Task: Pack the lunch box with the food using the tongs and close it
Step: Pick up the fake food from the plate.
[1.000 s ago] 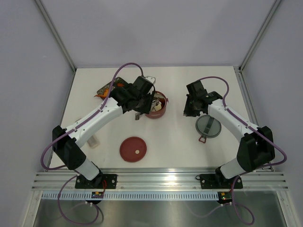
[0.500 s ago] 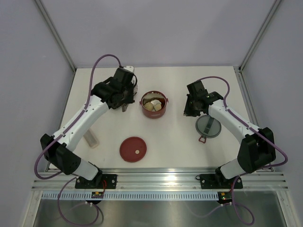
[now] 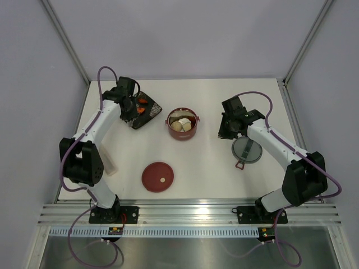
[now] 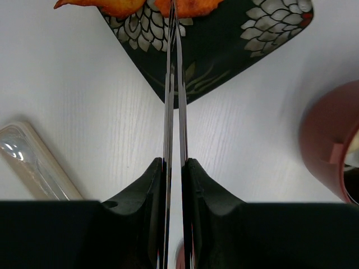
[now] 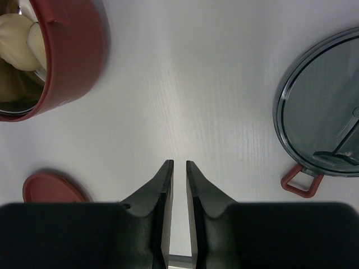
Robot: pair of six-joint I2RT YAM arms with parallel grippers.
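tongs [image 4: 174, 112] sit clamped in the left claw [image 4: 174, 163], both thin silver arms pinched nearly together between the pads and running straight out ahead of it. tips reach the orange-red food [image 4: 190, 5] on the black tray [image 4: 235, 50] just ahead of the claw; whether they have a piece nipped is cut off at the frame edge, cannot tell. judgement: tongs are stiff, springy, slick metal, so hold mid-length as now and squeeze gently. the toy bits look light and hard and could pop out of the tips, so take a piece across its middle. lunch box [image 4: 331, 140] is off to the right of the left claw, near but apart, open, with pale food [image 5: 17, 33] already inside. clear case [image 4: 33, 162] lies to the claw's left. right claw [image 5: 179, 165] hovers over bare table, jaws a narrow gap apart, holding nothing. lunch box is ahead-left of it, grey lid [image 5: 320, 112] ahead-right, red lid [image 5: 53, 188] close on its left. closing not yet done.
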